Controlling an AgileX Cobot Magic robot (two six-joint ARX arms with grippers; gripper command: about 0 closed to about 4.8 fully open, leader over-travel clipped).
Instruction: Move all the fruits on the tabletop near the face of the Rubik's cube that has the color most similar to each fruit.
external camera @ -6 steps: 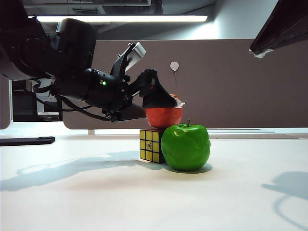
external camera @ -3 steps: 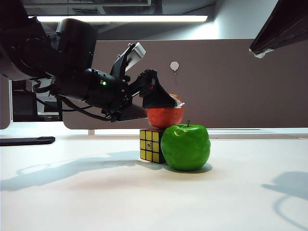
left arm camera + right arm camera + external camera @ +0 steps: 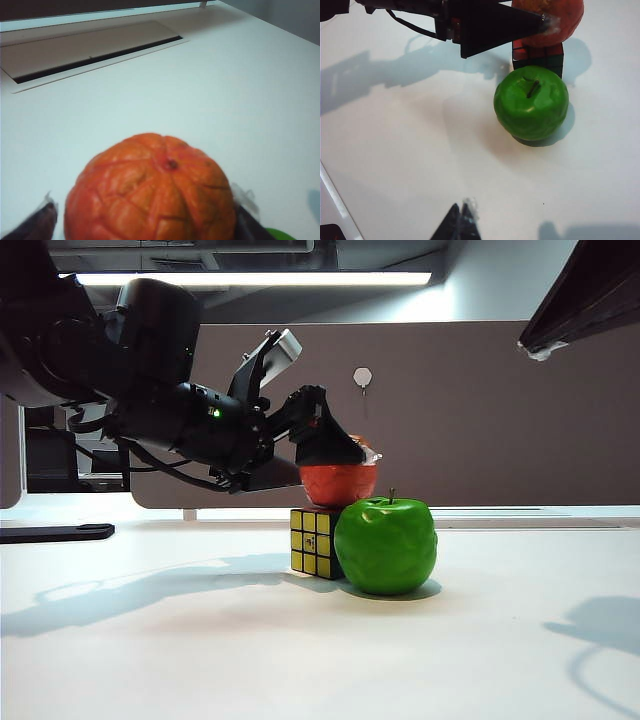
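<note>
Orange-red crackled fruit (image 3: 150, 192) between spread left end effector (image 3: 145, 222) fingers; right end effector (image 3: 460, 222) closed and empty

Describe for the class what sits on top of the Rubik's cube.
The orange-red fruit sits on the Rubik's cube, between the left gripper's open jaws. The cube's top face is covered.
</note>
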